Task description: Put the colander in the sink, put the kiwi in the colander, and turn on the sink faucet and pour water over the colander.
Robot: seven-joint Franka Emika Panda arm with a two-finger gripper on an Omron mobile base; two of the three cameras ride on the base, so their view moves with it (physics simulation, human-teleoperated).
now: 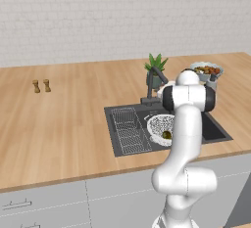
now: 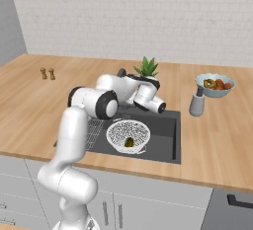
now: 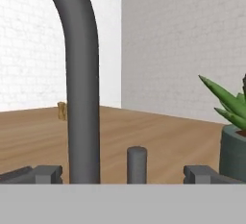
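Observation:
The white holed colander sits in the dark grey sink, right of the wire rack. The dark olive kiwi lies inside the colander. The dark grey sink faucet stands behind the sink beside the plant. My gripper is open and level with the faucet. The faucet's thick curved stem rises between the fingertips, left of centre. A short dark peg stands midway between them. I see no water running.
A green potted plant stands just right of the faucet. A pale bowl of orange-red food and a grey bottle stand on the counter to the right. Two wooden shakers stand far left.

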